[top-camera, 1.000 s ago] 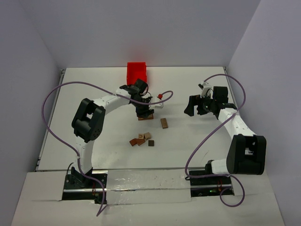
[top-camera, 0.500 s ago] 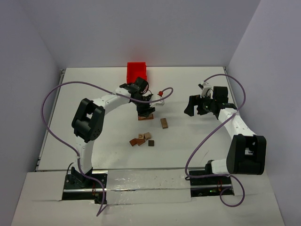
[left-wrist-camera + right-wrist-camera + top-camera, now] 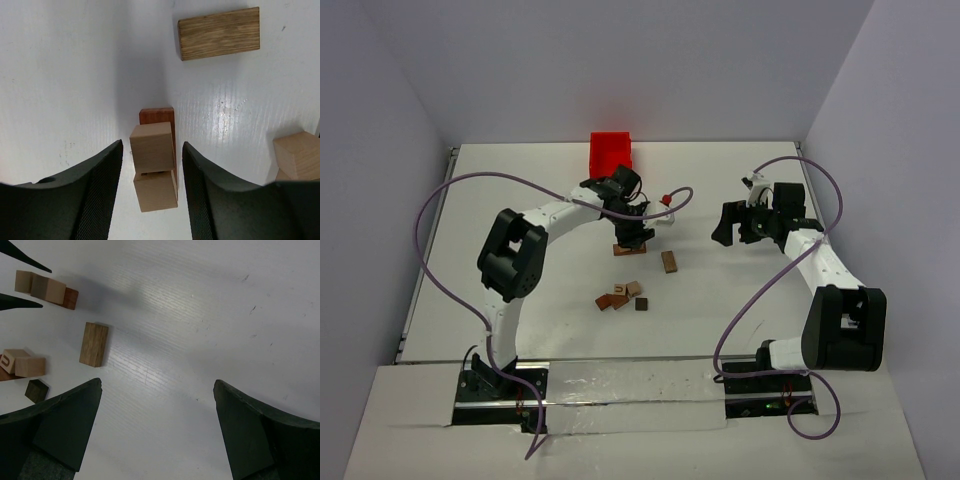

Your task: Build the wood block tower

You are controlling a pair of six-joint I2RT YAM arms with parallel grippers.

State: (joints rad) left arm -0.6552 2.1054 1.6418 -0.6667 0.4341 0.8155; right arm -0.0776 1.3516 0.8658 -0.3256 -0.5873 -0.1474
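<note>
The wood block tower [image 3: 630, 249] stands mid-table: two light tan cubes [image 3: 151, 146] stacked on a reddish-brown flat block [image 3: 157, 115]. The tower also shows in the right wrist view [image 3: 46, 290]. My left gripper [image 3: 151, 145] hangs over it, open, one finger on each side of the cubes with a small gap at both. In the top view the left gripper [image 3: 633, 236] hides the tower's top. My right gripper [image 3: 728, 230] hovers to the right, wide open [image 3: 157, 385], nothing between its fingers.
A flat oak block [image 3: 669, 261] lies just right of the tower. Several loose blocks [image 3: 620, 297], among them a dark cube [image 3: 641, 303], sit nearer the arm bases. A red bin [image 3: 610, 152] stands at the back. Purple cables loop over both arms.
My left gripper has shifted slightly to the right above the tower, its cable moving with it. The tower and the right arm have not moved.
</note>
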